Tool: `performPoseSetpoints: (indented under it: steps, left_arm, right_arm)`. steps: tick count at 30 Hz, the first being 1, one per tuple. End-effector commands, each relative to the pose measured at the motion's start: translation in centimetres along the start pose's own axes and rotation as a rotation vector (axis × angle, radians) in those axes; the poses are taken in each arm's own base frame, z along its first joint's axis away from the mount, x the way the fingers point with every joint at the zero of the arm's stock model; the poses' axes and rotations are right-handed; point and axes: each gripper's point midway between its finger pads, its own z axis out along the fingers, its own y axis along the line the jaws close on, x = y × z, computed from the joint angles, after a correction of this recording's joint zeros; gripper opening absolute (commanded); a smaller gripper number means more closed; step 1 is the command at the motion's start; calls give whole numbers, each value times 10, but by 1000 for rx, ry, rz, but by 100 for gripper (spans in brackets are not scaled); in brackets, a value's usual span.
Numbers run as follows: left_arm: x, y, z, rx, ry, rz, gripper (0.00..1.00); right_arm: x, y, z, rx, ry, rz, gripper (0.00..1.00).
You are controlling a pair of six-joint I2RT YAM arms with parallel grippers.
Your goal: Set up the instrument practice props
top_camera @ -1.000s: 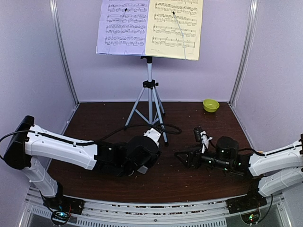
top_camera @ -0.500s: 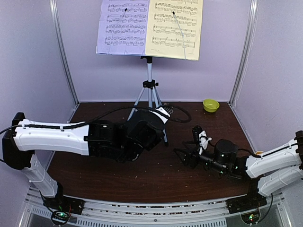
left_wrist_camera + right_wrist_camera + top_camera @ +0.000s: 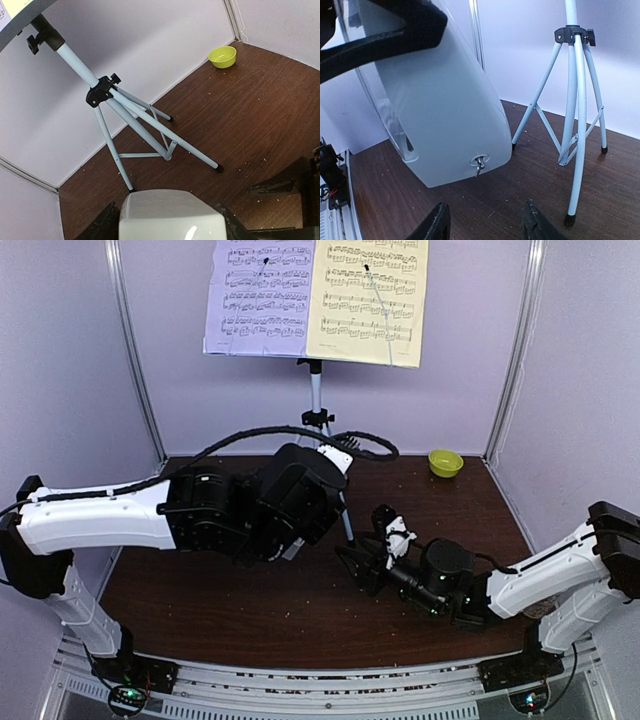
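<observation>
The light grey pyramid metronome [image 3: 170,210] sits between the black fingers of my left gripper [image 3: 170,225], which is shut on it. In the right wrist view the metronome [image 3: 445,115] hangs tilted above the table, with a small metal key on its side. My right gripper [image 3: 485,225] is open just below and in front of it, with nothing between its fingers. In the top view the left gripper [image 3: 300,515] hides the metronome. The tripod [image 3: 317,420] stands at the back, carrying the lilac page [image 3: 258,295] and the pale yellow page [image 3: 368,300].
A small green bowl [image 3: 445,462] sits in the back right corner. The tripod's legs [image 3: 575,150] spread over the brown table [image 3: 250,610] just behind both grippers. The left arm's black cable [image 3: 260,435] arcs above it. Purple walls close three sides.
My left arm has lifted the metronome and carried it back toward the tripod. My right arm has slid left toward it, and its jaws have narrowed.
</observation>
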Motion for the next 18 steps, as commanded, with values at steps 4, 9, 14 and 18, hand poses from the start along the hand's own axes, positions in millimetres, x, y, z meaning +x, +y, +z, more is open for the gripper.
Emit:
performPoseSetpoints:
  steps: [4,9,14,18]
  left_arm:
    - [-36,28,-23,1,-113,-150,0]
    - [-38,29,-27,11,-123,-158,0]
    - [-39,22,-27,37,-138,-153,0]
    - [-40,21,-27,43,-142,-155,0]
  right_arm:
    - [-14,15,22,18,-52,19,43]
    - [-9,11,26,53,-42,9,39]
    - [-8,13,30,52,-33,-4,38]
    - [-11,18,32,27,-36,-2,37]
